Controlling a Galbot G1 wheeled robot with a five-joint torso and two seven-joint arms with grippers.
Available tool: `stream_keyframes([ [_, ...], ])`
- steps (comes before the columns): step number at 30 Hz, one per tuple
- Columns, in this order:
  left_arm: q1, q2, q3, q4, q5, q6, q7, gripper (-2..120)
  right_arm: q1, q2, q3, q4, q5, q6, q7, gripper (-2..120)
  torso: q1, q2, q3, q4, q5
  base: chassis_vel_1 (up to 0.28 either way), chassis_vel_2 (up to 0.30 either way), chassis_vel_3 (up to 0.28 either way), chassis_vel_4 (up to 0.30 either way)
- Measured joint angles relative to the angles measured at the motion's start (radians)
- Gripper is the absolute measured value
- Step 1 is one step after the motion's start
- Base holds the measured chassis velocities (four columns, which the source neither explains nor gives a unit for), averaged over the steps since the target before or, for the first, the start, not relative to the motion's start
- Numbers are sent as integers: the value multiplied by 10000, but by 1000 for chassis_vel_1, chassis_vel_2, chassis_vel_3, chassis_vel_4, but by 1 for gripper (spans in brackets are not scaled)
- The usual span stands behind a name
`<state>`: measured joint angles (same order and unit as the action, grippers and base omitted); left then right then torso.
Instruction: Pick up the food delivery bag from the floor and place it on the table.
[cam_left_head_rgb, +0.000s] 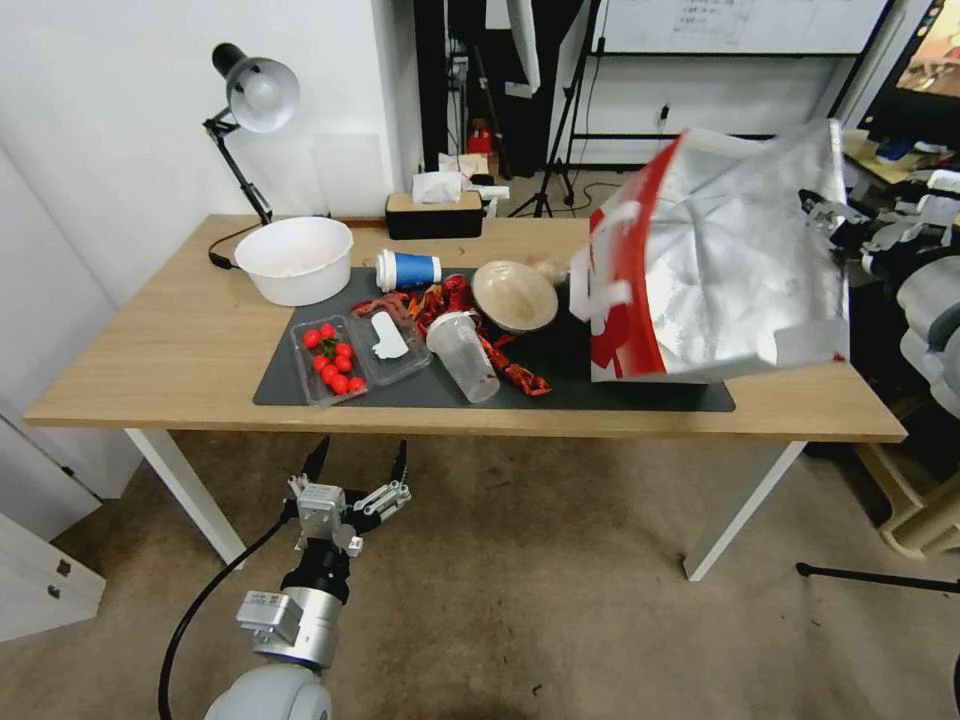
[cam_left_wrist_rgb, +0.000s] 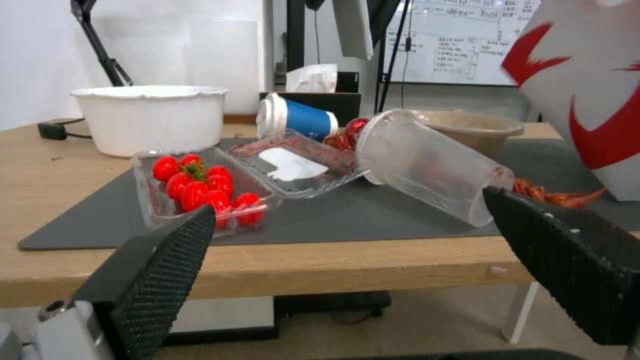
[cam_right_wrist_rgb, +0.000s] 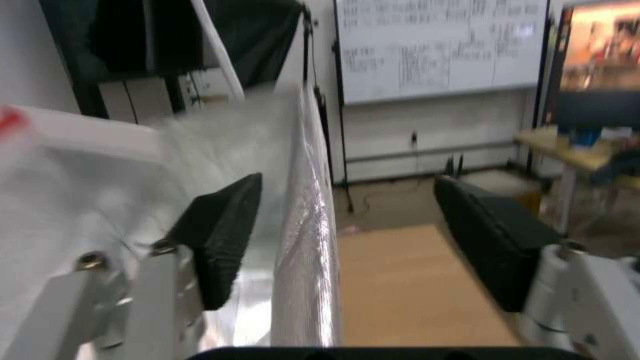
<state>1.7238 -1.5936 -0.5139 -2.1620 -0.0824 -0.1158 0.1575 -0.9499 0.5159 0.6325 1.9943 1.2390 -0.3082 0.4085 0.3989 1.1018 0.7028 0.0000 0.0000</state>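
On the table's (cam_left_head_rgb: 180, 340) right end sits the bag (cam_left_head_rgb: 720, 260), tipped over with its foil mouth facing sideways, bottom edge on the dark mat (cam_left_head_rgb: 600, 385) next to the brown bowl (cam_left_head_rgb: 514, 295). Right gripper (cam_right_wrist_rgb: 347, 240) has its fingers spread wide either side of the bag's rim, not pinching it. Left gripper (cam_left_head_rgb: 358, 462) hangs open below the table's front edge, over the floor (cam_left_head_rgb: 520, 600).
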Motion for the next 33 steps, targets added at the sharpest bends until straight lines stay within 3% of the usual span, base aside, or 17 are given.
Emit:
stream_keyframes([
  [10, -4, -14, 25, 10, 14, -27, 18, 99, -464, -18, 375, 512, -938, 1014, -971, 99, 0, 0, 0, 0, 0, 0, 0, 0, 0],
  [22, 15, 17, -42, -36, -4, -54, 13, 99, -1509, 558, 685, 1496, -1501, 2063, -1866, 100, 0, 1, 0, 0, -2, 0, 0, 0, 0],
  [25, 74, -6, -103, -88, -16, -102, -10, 99, -2112, 1104, 673, 1836, -1893, 3204, -2948, 100, 0, 0, 0, -3, -1, 0, 0, 0, 0],
  [30, 196, -122, -228, -169, -17, -216, -49, 99, -2591, 1563, 494, 2111, -2361, 4014, -3860, 100, -1, 0, 0, 3, -2, 0, 0, 0, 0],
  [33, 289, -148, -314, -201, -8, -303, -68, 99, -3827, 2137, 526, 2465, -3623, 4667, -4790, 100, -1, 0, -1, 0, -2, 0, 0, 0, 0],
])
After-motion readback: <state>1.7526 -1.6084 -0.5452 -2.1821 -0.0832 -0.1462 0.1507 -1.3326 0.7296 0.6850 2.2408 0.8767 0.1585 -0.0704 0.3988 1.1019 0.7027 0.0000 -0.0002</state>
